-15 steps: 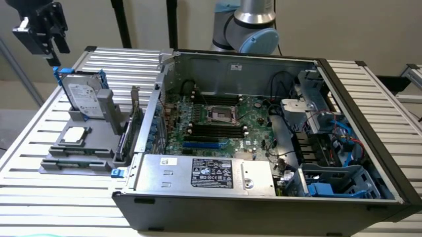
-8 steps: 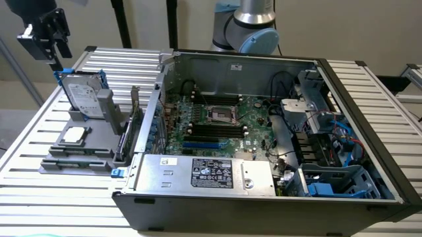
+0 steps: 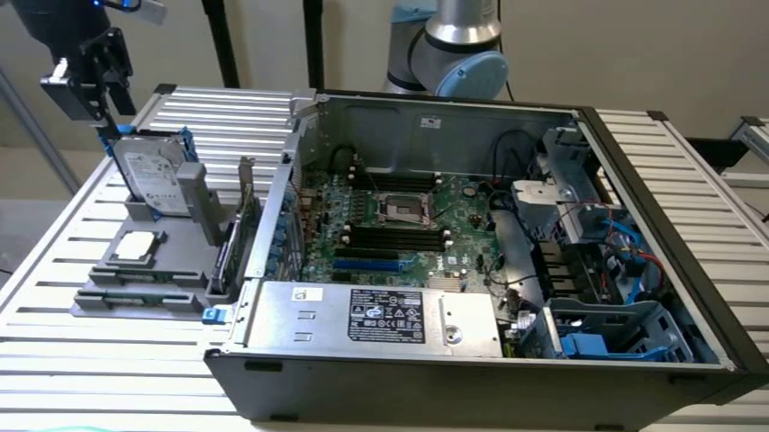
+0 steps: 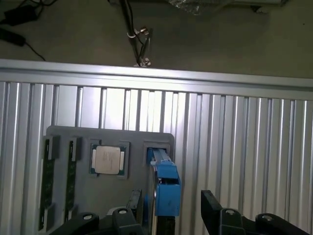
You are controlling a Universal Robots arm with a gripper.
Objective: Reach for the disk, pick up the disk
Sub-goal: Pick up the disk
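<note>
The disk stands on edge in a slot of the grey holder, at the exterior view's left. It is silver-grey with a white label and a blue carrier bracket. My gripper hangs just above its upper end, apart from it. In the wrist view I look down on the disk's blue bracket edge. My gripper is open, with one black finger on each side of that edge. Nothing is held.
A small square silver chip lies in the holder beside the disk. The open computer case with motherboard and a silver box with black label stands close beside the holder. The slatted aluminium table ends at a rail.
</note>
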